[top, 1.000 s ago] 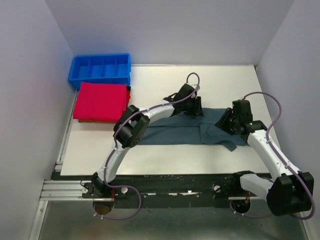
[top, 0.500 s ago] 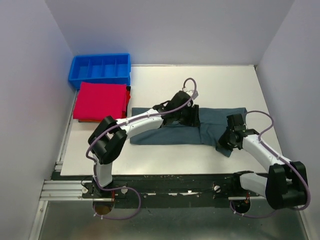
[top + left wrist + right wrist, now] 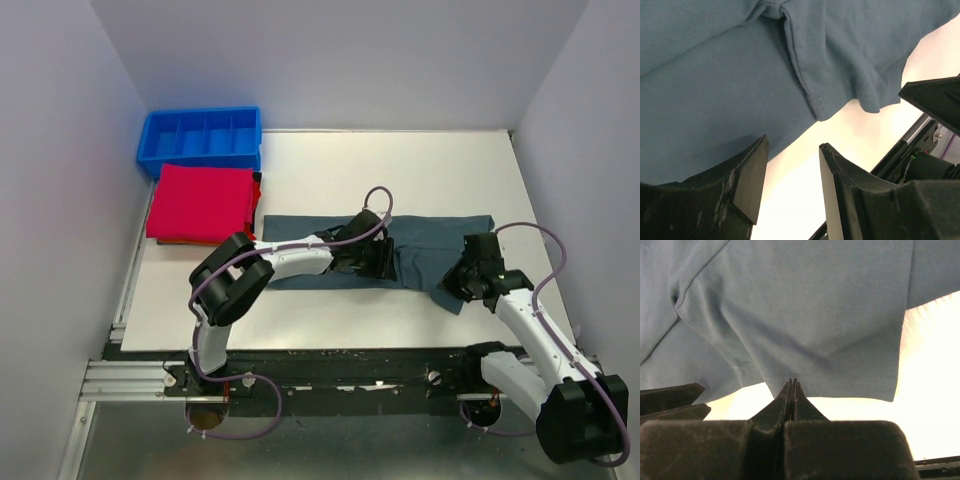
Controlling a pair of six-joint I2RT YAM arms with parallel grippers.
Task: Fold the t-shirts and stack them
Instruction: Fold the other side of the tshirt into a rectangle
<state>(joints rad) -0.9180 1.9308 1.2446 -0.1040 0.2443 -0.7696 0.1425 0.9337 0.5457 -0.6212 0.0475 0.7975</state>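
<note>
Seen from above, a white table (image 3: 330, 160) is carrying two shirts and two robot arms are reaching over it. The red t-shirt (image 3: 200, 203) is lying folded into a neat square at the left edge, just in front of a blue tray (image 3: 200, 135), so that half of the job is looking finished. The grey-blue t-shirt (image 3: 435, 240) is lying stretched out in a long band across the middle of the table. It is not yet folded small and not yet stacked on the red one, so its remaining folds and the stacking are looking like the work left.

The left gripper (image 3: 792, 175) is hanging low over the shirt's near edge with its jaws standing about half open and nothing between them; only bare table and the cloth's border are showing in the gap. The right gripper (image 3: 791, 385) is pressing its jaws fully together right at the hem of the sleeve (image 3: 840, 355) that is sticking out toward the arms, though whether it is pinching that hem, and how much cloth is caught if so, is hard to tell.

Compared with a second ago, the left arm is now sitting nearer the shirt's front edge instead of its far edge, and the right gripper, then open and higher over the cloth, is now down at the sleeve and closed
</note>
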